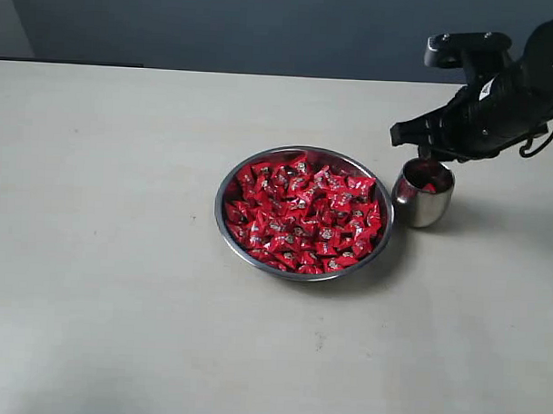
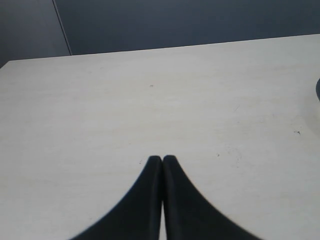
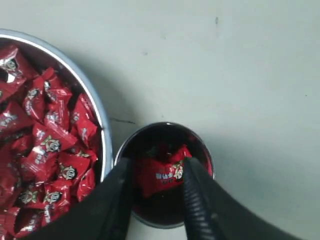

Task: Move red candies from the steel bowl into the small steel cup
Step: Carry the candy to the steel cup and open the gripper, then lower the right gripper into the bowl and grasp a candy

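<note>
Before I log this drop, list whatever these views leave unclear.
- Right wrist view: whether the right tool touches the red candy; it covers the candy's edges.
- Same view: steel bowl cut by frame edge.
- Exterior view: small steel cup contents too small to count.

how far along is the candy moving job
Barely started. Done: the small rounded steel cup has one visible red-wrapped candy inside. In hand: the right gripper hangs over the cup, jaws astride that candy; gripped or released, unclear. Left: the wide shallow steel bowl is heaped with red candies.
</note>
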